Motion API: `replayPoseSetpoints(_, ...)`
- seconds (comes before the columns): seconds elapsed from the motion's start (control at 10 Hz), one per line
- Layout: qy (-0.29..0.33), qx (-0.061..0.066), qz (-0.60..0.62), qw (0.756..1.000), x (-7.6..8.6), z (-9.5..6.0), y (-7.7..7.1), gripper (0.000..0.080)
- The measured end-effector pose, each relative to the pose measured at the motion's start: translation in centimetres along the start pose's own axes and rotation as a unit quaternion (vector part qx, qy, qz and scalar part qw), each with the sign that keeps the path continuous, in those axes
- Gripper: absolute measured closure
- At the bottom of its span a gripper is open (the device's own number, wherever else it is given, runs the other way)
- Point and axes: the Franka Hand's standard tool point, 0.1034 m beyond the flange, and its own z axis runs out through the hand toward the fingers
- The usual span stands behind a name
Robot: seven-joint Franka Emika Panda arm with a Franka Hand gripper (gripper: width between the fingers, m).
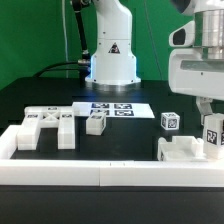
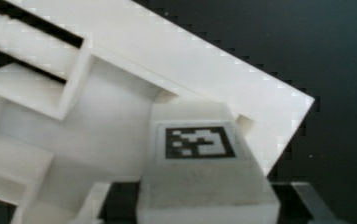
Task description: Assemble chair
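Observation:
My gripper (image 1: 211, 118) is at the exterior view's right, shut on a white tagged chair block (image 1: 213, 133) and holding it upright just above a chunky white chair piece (image 1: 183, 151) by the front rail. In the wrist view the held block (image 2: 196, 150) fills the space between my dark fingers (image 2: 132, 196), tag facing the camera, with the large white slotted piece (image 2: 86, 90) right behind it. A flat slotted chair piece (image 1: 45, 125), a small white block (image 1: 97, 122) and a tagged cube (image 1: 170, 121) lie loose on the black table.
The marker board (image 1: 112, 108) lies at the table's middle back, in front of the arm's white base (image 1: 112, 60). Long white border rails (image 1: 110, 176) run along the front and the exterior view's left corner.

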Motion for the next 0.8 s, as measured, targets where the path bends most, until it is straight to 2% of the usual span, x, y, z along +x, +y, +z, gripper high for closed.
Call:
replayPoseSetpoints(0.2,0.001,0.000,0.021,1.000,0.02,-0.01,0.01,0.0509)
replayPoseSetpoints(0.3,0.000,0.000,0.016,1.000,-0.02,0.00,0.00,0.0442)
replayPoseSetpoints(0.4,0.001,0.000,-0.005,1.000,0.02,-0.01,0.00,0.0442)
replayPoseSetpoints(0.5,0.001,0.000,-0.033,0.999,0.11,-0.02,0.00,0.0251)
replayPoseSetpoints(0.6,0.000,-0.001,-0.083,0.997,0.09,-0.08,-0.07,0.0251)
replayPoseSetpoints(0.7,-0.001,-0.004,-0.133,0.991,0.03,-0.11,-0.06,0.0172)
replayPoseSetpoints(0.8,-0.002,-0.006,-0.176,0.984,-0.04,-0.15,-0.09,0.0155)
